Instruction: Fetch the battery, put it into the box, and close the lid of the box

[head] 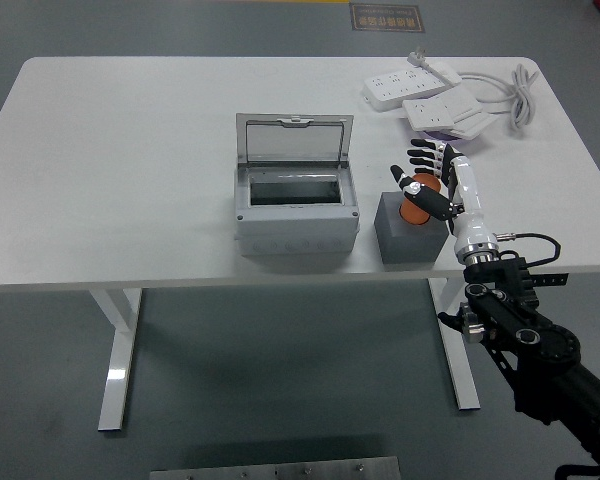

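At table centre: grey box (297, 212), lid (293, 139) standing open at rear, interior dark, nothing visible inside. Just right of box: dark grey block (408, 240) with orange battery (416, 206) on top. Battery partly hidden behind my thumb; its shape hard to make out. My right hand (432, 183) at battery, thumb across front, fingers half-curled over it, touching; firm grasp uncertain. Beyond block, away from box: white power strips (420, 95) with cord.
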Robot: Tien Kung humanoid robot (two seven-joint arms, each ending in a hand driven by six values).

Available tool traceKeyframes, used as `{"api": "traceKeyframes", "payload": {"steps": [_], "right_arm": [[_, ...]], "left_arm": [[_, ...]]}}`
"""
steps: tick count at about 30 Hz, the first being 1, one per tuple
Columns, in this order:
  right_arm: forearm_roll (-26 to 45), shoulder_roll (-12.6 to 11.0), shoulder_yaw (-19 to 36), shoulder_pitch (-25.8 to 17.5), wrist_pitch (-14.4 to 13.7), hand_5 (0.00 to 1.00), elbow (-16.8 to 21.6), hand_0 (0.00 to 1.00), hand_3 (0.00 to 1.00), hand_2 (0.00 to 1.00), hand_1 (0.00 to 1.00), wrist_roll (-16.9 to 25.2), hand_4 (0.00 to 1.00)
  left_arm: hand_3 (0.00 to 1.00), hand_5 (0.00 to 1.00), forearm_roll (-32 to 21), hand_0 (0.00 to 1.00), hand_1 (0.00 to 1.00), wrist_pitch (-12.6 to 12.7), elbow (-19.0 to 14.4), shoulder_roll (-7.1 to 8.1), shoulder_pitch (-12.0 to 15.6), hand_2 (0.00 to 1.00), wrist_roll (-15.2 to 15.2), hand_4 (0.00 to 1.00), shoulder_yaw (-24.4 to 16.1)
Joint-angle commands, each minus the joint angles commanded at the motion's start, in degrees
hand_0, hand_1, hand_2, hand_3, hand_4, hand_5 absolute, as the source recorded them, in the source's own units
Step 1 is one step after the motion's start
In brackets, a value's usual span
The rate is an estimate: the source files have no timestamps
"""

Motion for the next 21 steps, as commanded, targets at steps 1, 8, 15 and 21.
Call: {"api": "traceKeyframes", "payload": {"steps": [1, 8, 15, 21], "right_arm": [[0.0, 0.0, 0.0, 0.0, 0.0, 0.215, 0.0, 0.666, 0.703, 0.665, 0.676, 0.0, 0.811], [-0.1, -0.1, -0.5, 0.1, -0.2, 0.22, -0.3, 0.671, 0.705, 0.665, 0.681, -0.2, 0.81], [-0.1, -0.2, -1.2, 0.1, -0.2, 0.226, -0.6, 0.672, 0.706, 0.665, 0.684, -0.3, 0.811], [0.2, -0.3, -1.7, 0.0, -0.2, 0.23, -0.9, 0.673, 0.706, 0.664, 0.684, -0.2, 0.811]], "left_arm": [[0.493, 0.002, 0.0, 0.683, 0.744, 0.0, 0.0, -0.02, 0.0, 0.578, 0.0, 0.318, 0.0], [0.493, 0.002, 0.1, 0.683, 0.744, -0.1, 0.0, -0.09, -0.2, 0.577, -0.1, 0.319, 0.0], [0.493, 0.002, 0.3, 0.683, 0.743, -0.1, 0.0, -0.17, -0.3, 0.577, 0.0, 0.318, -0.1], [0.493, 0.002, 0.4, 0.682, 0.743, -0.2, 0.0, -0.21, -0.3, 0.577, 0.1, 0.32, -0.2]]}}
